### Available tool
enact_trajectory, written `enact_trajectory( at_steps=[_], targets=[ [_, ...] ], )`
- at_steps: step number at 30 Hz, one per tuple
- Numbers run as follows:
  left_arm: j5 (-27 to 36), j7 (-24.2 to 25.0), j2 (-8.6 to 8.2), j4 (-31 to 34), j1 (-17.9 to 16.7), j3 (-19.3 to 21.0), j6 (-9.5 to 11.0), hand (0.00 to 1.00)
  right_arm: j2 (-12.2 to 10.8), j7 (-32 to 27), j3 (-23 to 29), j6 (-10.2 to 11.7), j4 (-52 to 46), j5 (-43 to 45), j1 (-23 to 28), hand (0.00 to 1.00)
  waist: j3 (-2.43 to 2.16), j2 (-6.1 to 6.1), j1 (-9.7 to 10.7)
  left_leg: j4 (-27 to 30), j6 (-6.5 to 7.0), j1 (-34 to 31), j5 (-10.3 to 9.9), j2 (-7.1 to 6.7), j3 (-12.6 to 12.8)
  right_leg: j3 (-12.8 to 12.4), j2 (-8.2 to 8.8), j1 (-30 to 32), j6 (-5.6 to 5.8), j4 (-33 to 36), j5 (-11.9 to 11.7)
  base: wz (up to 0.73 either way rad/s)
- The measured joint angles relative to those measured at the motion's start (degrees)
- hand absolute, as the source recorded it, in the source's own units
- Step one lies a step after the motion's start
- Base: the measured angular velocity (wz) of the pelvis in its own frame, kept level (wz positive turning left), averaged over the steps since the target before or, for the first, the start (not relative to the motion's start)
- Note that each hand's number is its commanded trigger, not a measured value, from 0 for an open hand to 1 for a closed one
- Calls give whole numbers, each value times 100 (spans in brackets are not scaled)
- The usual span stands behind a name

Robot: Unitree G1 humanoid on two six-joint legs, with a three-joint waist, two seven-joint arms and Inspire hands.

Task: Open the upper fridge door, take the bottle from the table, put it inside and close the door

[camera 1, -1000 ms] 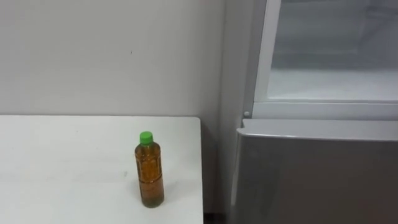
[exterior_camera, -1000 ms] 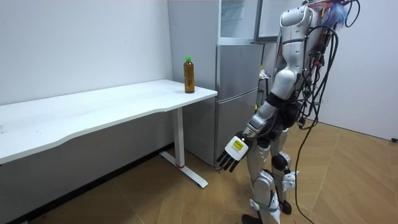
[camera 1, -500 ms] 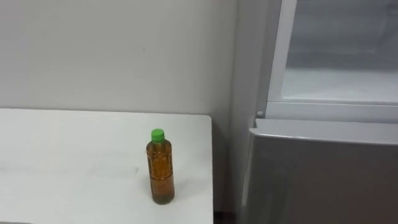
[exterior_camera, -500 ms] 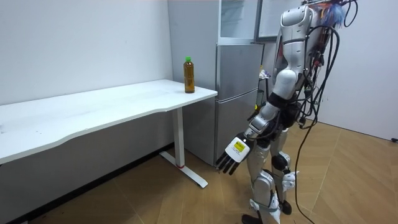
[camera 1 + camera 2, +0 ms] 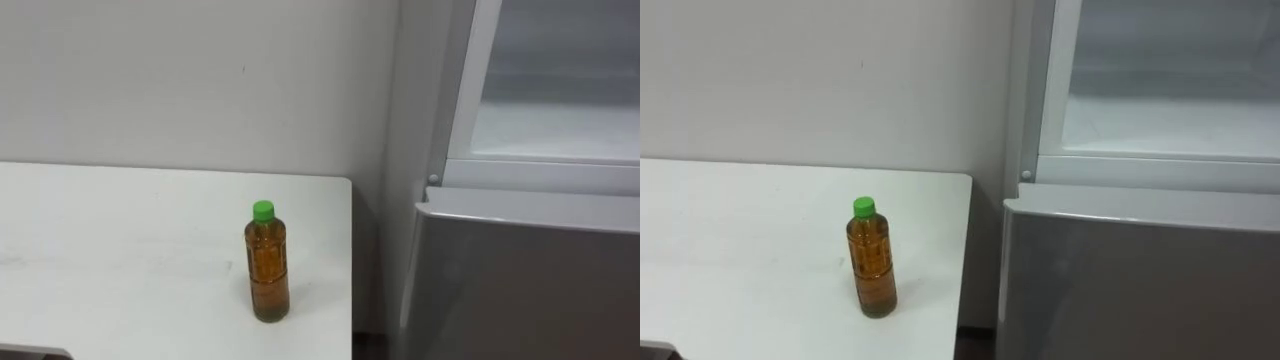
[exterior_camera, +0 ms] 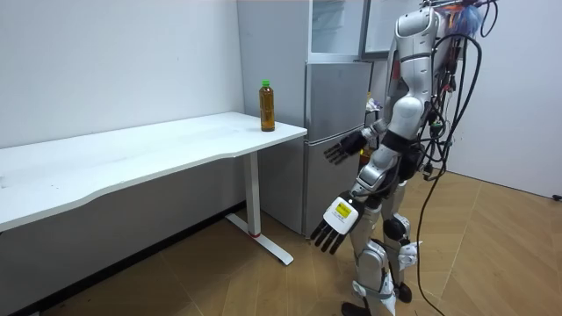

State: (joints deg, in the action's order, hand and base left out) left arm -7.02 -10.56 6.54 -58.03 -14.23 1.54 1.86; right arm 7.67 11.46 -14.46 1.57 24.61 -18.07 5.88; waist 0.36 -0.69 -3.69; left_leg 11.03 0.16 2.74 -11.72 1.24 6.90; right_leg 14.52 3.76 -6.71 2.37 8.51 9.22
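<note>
The bottle (image 5: 268, 262) stands upright on the white table (image 5: 120, 260), near its right edge, just left of the fridge (image 5: 520, 280). It is tall and thin, so I think it could tip over or roll off that edge if I bump it. My right hand (image 6: 342, 150) is up in front of me with its fingers spread, holding nothing, well apart from the bottle. My left hand (image 6: 335, 226) hangs low by my leg, fingers spread too.
</note>
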Motion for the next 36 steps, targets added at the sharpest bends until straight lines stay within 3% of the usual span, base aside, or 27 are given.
enact_trajectory(
  at_steps=[3,9,13,19,36],
  targets=[
    [3,-29,17,-3,1,-12,-89,0,-30,129,-215,-1,-662,-2,-12,0,4,-16,4,20,0,21,0,-5,-46,-9,-1,-41,0,2,0,7],
    [-184,-66,140,-11,5,-310,-348,0,20,195,-358,-342,-1221,61,48,0,15,-60,-14,71,5,-122,-6,-5,-67,-23,-1,47,-1,13,-1,1],
    [-669,-136,138,-227,43,-521,-473,0,94,300,-411,-365,-1646,62,37,0,0,-48,-92,70,0,-108,1,0,-53,-37,-4,52,-2,20,-2,0],
    [-888,-135,136,-441,93,-621,-669,0,88,339,-454,-364,-2166,60,-99,0,-26,-98,-207,69,1,-97,2,1,-61,-17,-2,37,-2,16,-2,0],
    [-888,-141,160,-439,107,-620,-668,0,124,333,-406,-365,-3216,-101,-405,0,7,-172,-300,57,1,-39,2,-2,-67,-18,-3,-29,-2,16,-1,0]
  ],
)
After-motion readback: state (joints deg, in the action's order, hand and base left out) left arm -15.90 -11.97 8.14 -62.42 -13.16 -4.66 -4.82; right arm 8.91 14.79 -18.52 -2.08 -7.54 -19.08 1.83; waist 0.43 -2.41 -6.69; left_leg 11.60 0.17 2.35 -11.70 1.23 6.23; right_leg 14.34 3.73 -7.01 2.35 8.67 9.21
